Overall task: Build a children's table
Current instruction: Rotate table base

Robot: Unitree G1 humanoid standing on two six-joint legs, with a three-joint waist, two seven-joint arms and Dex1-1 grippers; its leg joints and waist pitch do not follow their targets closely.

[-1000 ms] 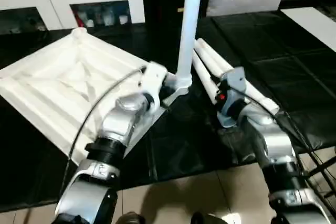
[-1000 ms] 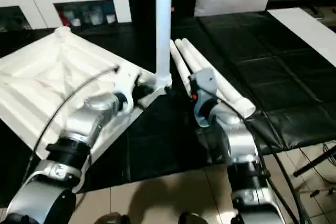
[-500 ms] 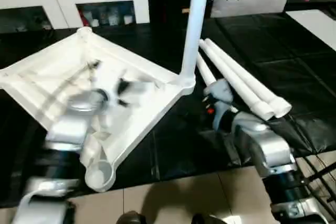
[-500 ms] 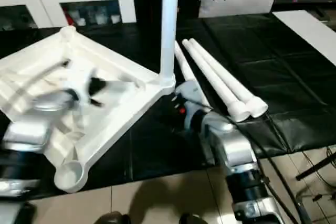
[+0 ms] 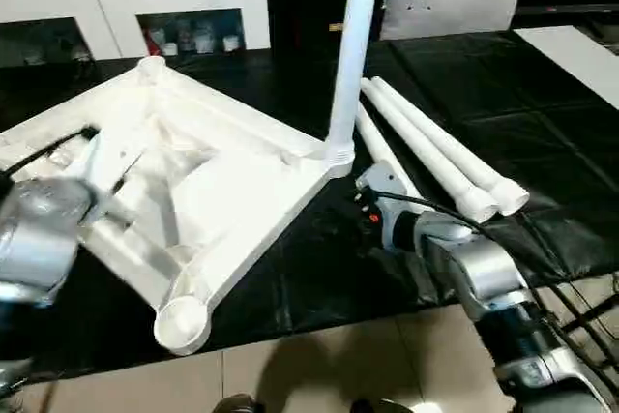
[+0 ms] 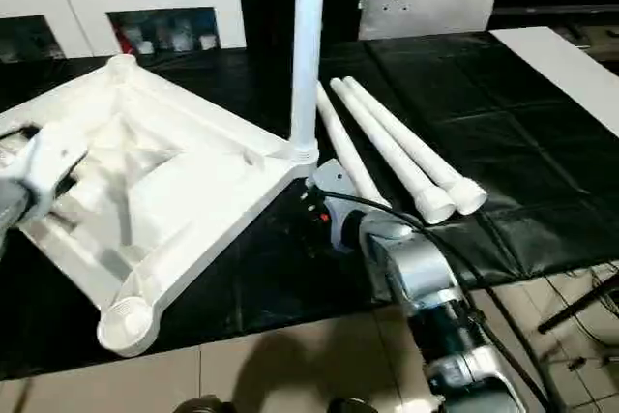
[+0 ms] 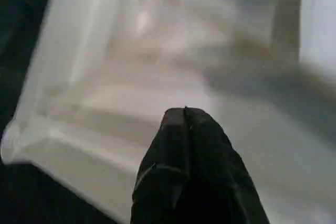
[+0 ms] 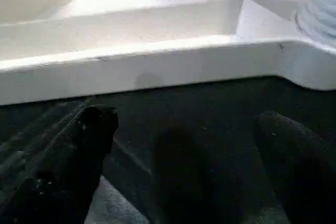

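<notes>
White plastic tabletop (image 5: pixel 193 191) lies ribs-up on the black counter (image 5: pixel 542 113), so its sockets face up; one leg (image 5: pixel 348 55) stands in the right corner, three legs (image 5: pixel 435 147) wait beside. Left wrist view: left gripper (image 7: pixel 186 124) jaws closed, empty, over the ribs. Right wrist view: right gripper (image 8: pixel 181 145) jaws wide apart, empty, facing the tabletop's edge.
</notes>
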